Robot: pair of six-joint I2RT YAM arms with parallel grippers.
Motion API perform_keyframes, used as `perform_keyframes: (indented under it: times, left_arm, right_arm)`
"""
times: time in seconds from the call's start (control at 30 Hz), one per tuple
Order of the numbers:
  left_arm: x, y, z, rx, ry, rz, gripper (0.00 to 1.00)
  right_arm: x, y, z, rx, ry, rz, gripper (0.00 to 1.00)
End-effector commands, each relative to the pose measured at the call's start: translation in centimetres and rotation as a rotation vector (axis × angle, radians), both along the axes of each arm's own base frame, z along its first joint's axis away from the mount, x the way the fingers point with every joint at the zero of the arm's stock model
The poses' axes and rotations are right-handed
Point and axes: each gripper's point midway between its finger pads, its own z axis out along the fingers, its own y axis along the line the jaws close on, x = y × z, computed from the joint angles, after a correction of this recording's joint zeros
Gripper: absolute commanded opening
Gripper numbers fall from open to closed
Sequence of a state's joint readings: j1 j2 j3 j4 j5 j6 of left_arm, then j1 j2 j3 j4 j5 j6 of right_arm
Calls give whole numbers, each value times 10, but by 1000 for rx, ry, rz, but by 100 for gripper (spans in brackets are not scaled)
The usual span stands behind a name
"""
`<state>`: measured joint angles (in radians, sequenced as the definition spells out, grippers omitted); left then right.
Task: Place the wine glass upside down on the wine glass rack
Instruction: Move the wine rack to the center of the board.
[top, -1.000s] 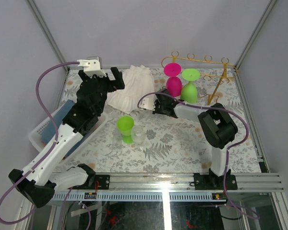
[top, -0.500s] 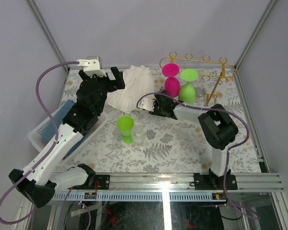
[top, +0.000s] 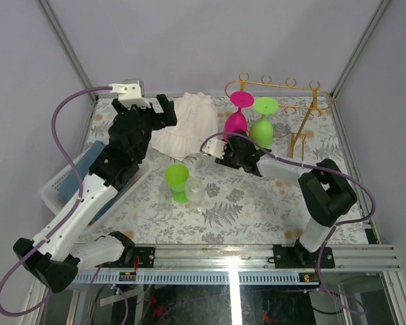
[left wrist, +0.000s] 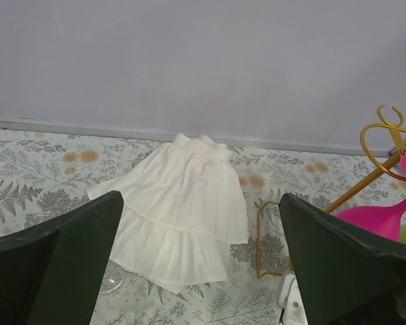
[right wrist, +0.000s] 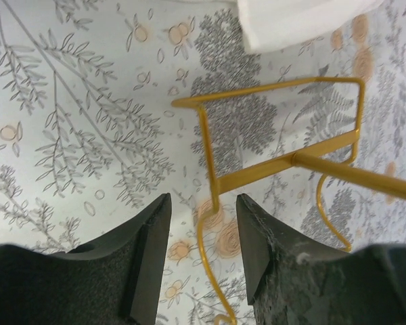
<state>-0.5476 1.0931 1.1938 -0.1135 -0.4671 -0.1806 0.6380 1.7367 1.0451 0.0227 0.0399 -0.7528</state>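
Note:
The gold wine glass rack stands at the back right. A pink wine glass hangs upside down from it, slightly tilted, next to a green one. My right gripper sits low in front of the pink glass and apart from it. Its wrist view shows open jaws with only the rack's base wire beyond them. My left gripper hovers wide open and empty over the back left. From there I see the rack and the pink glass's foot.
A white pleated cloth lies between the grippers. A green glass and a clear glass stand mid-table. A white basket holding something blue sits at the left edge.
The right gripper has opened, let go of the pink glass and drawn back toward the near right. The pink glass now hangs tilted on the rack. The left arm has not moved.

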Motion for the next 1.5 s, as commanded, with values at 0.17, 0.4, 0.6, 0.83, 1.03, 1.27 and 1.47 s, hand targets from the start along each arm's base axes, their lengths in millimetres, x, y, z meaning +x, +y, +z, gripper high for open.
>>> perform_keyframes:
  times: [0.17, 0.4, 0.6, 0.83, 1.03, 1.27, 1.47]
  left_arm:
    - [4, 0, 11, -38, -43, 5, 100]
    - [5, 0, 10, -36, -40, 2, 100]
    - [5, 1, 10, -34, -40, 7, 99]
    - [7, -1, 8, -33, -31, -1, 100]
    - [9, -3, 8, -30, -26, -6, 100]
    - [10, -14, 7, -27, 24, -57, 100]
    - [-10, -27, -18, -34, 134, -166, 100]
  right_arm:
    - [-15, -5, 2, 54, -2, -41, 52]
    - [-25, -16, -5, 64, 4, -83, 53]
    - [-40, -23, -10, 99, 21, -111, 54]
    - [-74, -24, -11, 189, 51, -146, 55]
    - [-106, -22, 14, 457, 98, -245, 56]
    - [-143, -22, 45, 756, 238, -375, 65]
    - [-167, -27, 56, 889, 323, -425, 69]
